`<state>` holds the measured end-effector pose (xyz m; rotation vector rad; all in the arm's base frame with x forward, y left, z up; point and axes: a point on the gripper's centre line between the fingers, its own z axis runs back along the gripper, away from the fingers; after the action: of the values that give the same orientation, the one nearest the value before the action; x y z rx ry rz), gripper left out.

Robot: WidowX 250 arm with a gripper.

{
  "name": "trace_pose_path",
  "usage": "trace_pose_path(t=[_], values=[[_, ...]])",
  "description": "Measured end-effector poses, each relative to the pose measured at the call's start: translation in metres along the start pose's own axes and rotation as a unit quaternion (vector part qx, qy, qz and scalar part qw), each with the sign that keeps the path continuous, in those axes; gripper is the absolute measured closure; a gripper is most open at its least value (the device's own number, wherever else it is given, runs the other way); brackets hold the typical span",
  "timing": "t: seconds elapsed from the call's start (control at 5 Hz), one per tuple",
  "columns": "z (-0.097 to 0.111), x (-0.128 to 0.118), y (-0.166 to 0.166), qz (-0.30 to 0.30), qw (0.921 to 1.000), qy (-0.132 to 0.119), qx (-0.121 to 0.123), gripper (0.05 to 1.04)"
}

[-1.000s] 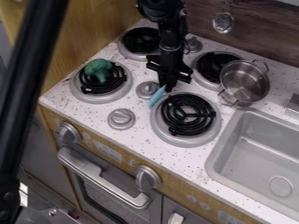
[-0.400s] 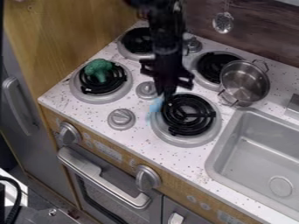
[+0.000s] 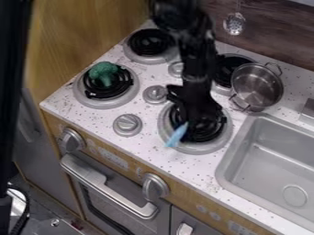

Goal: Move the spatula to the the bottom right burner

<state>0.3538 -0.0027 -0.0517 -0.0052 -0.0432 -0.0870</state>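
The end effector (image 3: 190,122) was clamped on the blue spatula (image 3: 176,135), over the lower right burner (image 3: 196,148) near the middle of the frame. The spatula slanted across that burner's lower left rim. Toy broccoli (image 3: 104,75) sat on the left burner (image 3: 89,100); a metal pot (image 3: 257,87) stood at upper right.

The black robot arm (image 3: 197,53) enters from the view's top edge and hangs down, leaning slightly, over the surface (image 3: 148,141), between its back and front edges. At its lower end the black claw (image 3: 188,122) points downward, closed.
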Motion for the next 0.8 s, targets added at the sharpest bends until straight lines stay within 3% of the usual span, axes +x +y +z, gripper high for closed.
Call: trace_pose_path(t=[0.2,0.4,0.6,0.8], values=[[0.003,0.003,-0.002,0.006,1.0000,0.003,0.003,0.849],[0.001,0.003,0.000,0.021,0.9997,-0.010,-0.004,0.579],[0.022,0.007,0.002,0.035,0.9988,-0.032,-0.009,0.263],[0.047,0.006,0.008,0.035,0.9980,-0.049,-0.021,0.080]])
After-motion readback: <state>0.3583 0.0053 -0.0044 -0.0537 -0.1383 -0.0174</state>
